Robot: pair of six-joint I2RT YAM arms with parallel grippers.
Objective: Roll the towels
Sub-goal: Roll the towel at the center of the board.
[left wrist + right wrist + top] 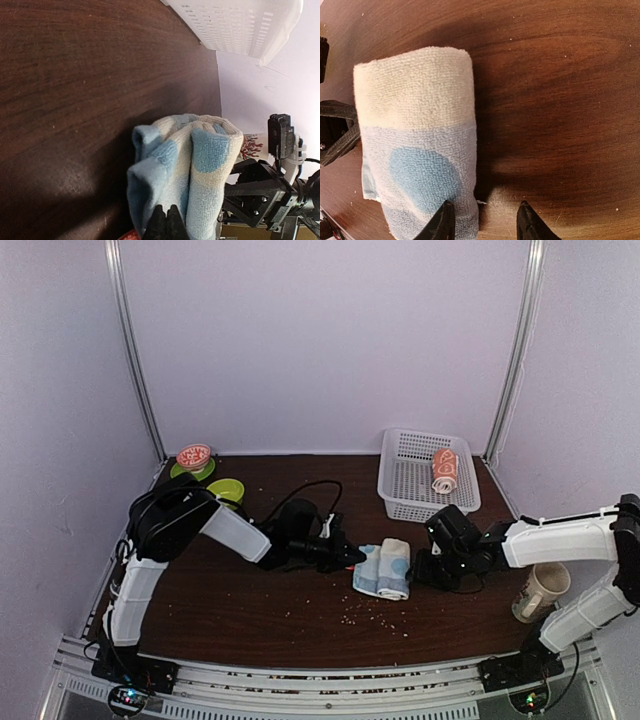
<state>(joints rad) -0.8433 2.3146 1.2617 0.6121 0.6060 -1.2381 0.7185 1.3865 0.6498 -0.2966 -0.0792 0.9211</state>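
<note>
The light-blue towel (383,568) lies partly rolled up near the middle of the worktop (250,620), and the orange towel (444,470) sits rolled in the white basket (405,455) at the far right corner. The left tool (356,558) is pressed together against the blue towel's left side. The right tool (485,205) stands spread at its right side.

Light-blue towel (383,570) bears cream and blue dots; orange towel (444,471), white print.

I see the partly rolled blue towel (415,140) at 9 o'clock on the table (560,100); my right gripper (485,220) stands apart at 6 o'clock.
</note>
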